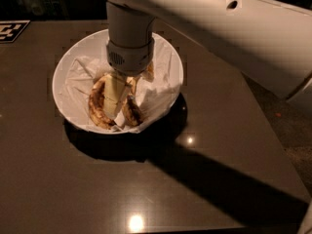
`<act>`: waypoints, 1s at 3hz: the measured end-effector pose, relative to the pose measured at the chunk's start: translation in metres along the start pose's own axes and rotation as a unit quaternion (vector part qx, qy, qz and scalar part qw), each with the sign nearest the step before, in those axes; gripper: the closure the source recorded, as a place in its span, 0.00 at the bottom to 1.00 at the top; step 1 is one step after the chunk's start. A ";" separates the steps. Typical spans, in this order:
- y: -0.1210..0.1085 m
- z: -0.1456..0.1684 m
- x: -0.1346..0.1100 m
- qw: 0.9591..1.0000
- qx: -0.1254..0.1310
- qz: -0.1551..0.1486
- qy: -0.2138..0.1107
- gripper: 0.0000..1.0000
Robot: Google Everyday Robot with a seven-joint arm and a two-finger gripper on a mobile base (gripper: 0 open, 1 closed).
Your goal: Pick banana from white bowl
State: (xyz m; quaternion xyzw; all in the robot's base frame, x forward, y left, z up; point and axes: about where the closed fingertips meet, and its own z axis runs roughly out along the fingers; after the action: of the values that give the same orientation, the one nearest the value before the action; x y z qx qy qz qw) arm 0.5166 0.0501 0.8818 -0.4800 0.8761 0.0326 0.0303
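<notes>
Dim, warm light falls from overhead. My arm (pixel 219 28) throws a long dark shadow across the glossy dark table (pixel 58 179) toward the lower right. Two glare spots shine on the tabletop (the larger near the front edge). My gripper (pixel 116 106) hangs inside the white bowl (pixel 66 67), the brightest patch.

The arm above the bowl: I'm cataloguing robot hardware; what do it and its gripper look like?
The arm is a smooth off-white shell with a small dark round hole. Its wrist is a grey cylinder with a grille. The pale gripper sits in the white bowl.
</notes>
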 end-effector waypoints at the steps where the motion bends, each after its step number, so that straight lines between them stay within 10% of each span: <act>1: 0.000 0.002 -0.002 1.000 -0.003 0.000 0.001 0.18; 3: -0.007 0.008 -0.009 1.000 -0.017 -0.002 0.004 0.33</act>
State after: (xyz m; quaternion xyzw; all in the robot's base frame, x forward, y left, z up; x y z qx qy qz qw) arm 0.5273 0.0551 0.8749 -0.4824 0.8745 0.0454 0.0192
